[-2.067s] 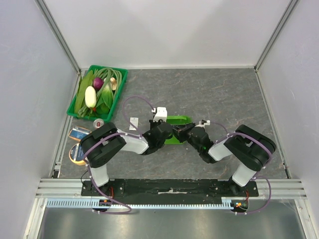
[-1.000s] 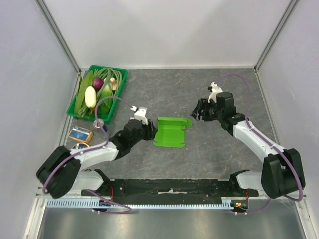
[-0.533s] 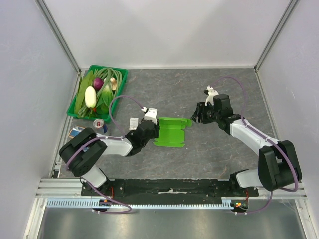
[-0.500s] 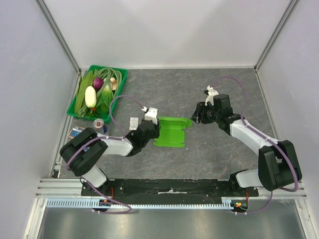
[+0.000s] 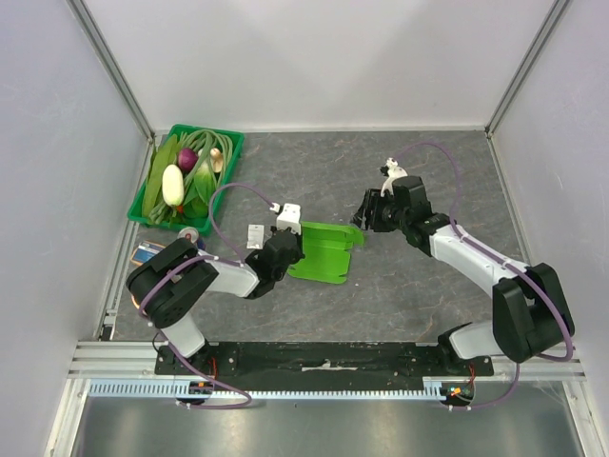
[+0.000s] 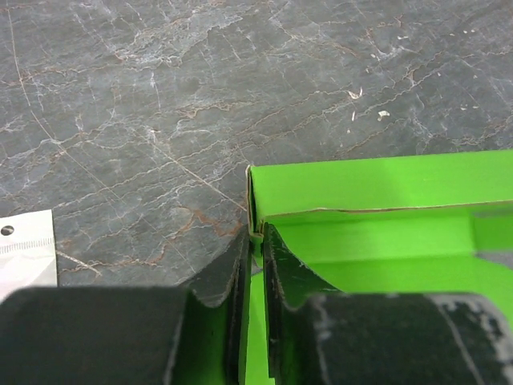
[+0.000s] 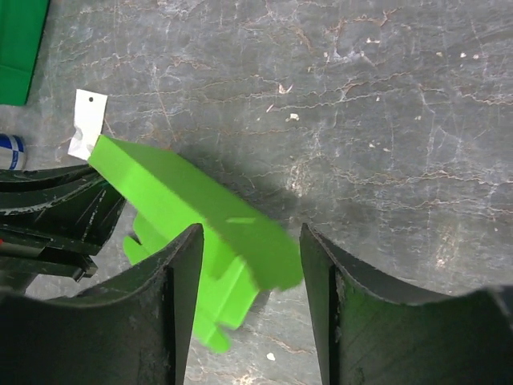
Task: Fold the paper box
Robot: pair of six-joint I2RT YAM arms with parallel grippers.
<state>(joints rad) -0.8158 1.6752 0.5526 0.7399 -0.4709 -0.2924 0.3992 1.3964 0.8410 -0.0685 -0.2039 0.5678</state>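
Here, paper box (image 5: 324, 255) pinched by left gripper (image 6: 255, 241), right gripper (image 7: 252, 234) beside it

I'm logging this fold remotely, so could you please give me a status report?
Left gripper shut on left edge of lime-green card box cut-out. Right gripper open, astride its raised flap. Small white paper tag left of card, apart.

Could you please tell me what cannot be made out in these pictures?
- Top view: fingertips of the left gripper, hidden under its own wrist.
- Left wrist view: most of the paper box, cut off by the frame edge and the gripper.
- Right wrist view: the box's near flap is blurred; contact with the right gripper unclear.
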